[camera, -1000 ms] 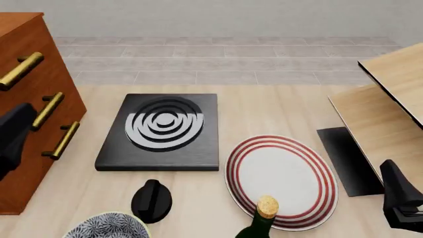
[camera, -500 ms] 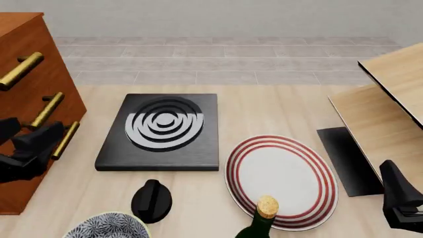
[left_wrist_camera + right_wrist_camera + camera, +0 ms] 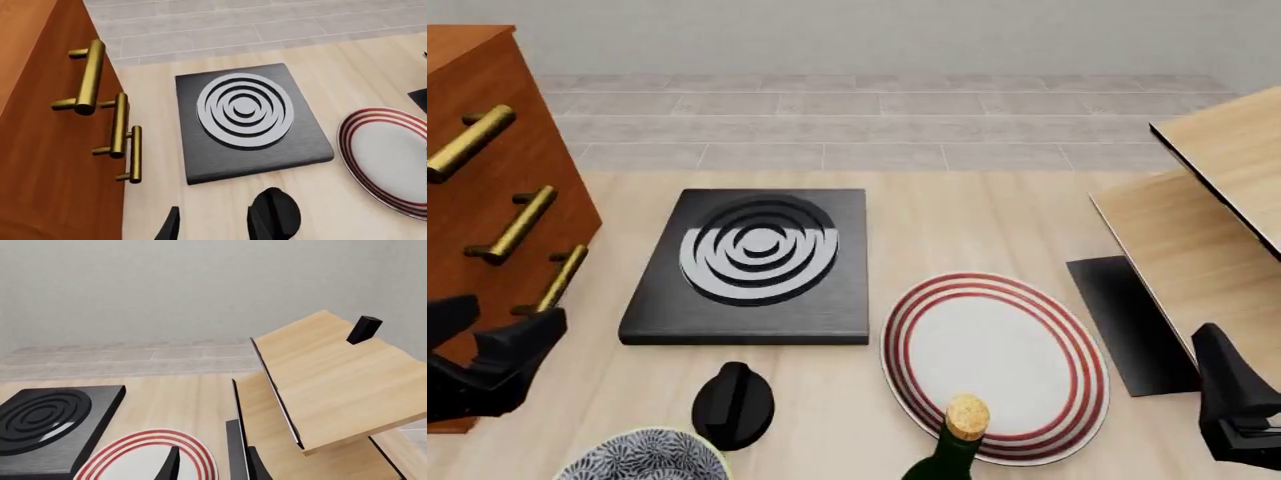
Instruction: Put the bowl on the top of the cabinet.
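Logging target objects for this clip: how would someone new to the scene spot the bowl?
Start at the reddish-brown cabinet on the left and come toward the table's near edge, past the black knob. The bowl sits there, partly cut off by the frame. Its dense blue-and-white floral pattern distinguishes it from the flat red-ringed plate.

I can read no writing anywhere from my cameras: no words, labels, brand marks or numbers. The cabinet [image 3: 481, 180] shows plain reddish wood and brass handles, without any lettering. The black slab [image 3: 754, 265] carries only silver rings, a pattern and not a sign. The plate [image 3: 994, 365] has red rings and nothing printed. The bowl [image 3: 647, 458] is covered in floral pattern only. The bottle [image 3: 948, 450] at the near edge shows its cork and dark neck; any label on it lies out of view. The pale shelf [image 3: 327, 375] is bare wood.
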Robot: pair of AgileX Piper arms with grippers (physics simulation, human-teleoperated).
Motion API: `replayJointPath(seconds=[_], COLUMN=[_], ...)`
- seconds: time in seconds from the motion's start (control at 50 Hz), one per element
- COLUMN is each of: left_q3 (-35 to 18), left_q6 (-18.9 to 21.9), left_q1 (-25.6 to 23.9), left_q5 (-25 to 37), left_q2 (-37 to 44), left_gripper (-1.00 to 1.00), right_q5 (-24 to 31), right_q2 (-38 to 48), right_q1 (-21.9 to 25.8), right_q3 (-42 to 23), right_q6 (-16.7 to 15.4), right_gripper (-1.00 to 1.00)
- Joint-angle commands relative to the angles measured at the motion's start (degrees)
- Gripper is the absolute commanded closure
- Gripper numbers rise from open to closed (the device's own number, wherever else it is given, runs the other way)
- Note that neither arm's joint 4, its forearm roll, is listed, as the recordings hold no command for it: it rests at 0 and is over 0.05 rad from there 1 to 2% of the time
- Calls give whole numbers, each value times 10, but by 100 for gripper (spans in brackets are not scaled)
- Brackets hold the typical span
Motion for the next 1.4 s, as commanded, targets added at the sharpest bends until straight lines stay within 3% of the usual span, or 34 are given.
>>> replayJointPath(seconds=[0.02, 0.16, 0.34, 0.64, 0.9, 1.4], left_q3=[22, 71, 96, 103, 113, 176], left_q6=[14, -5, -22, -24, -37, -58], left_q1=[-9, -22, -33, -37, -79, -96], left_q5=[51, 35, 40, 73, 89, 13], left_q2=[-26, -14, -10, -20, -23, 32], left_gripper=[-100, -100, -100, -100, -100, -100], right_q5=[1, 2, 2, -1, 3, 4], right_q2=[1, 1, 0, 5, 0, -1], right_q1=[1, 2, 2, 4, 5, 3], right_q3=[0, 0, 0, 0, 0, 0], right_q6=[-1, -1, -1, -7, -10, -8], right_gripper=[-100, -100, -100, -100, -100, -100])
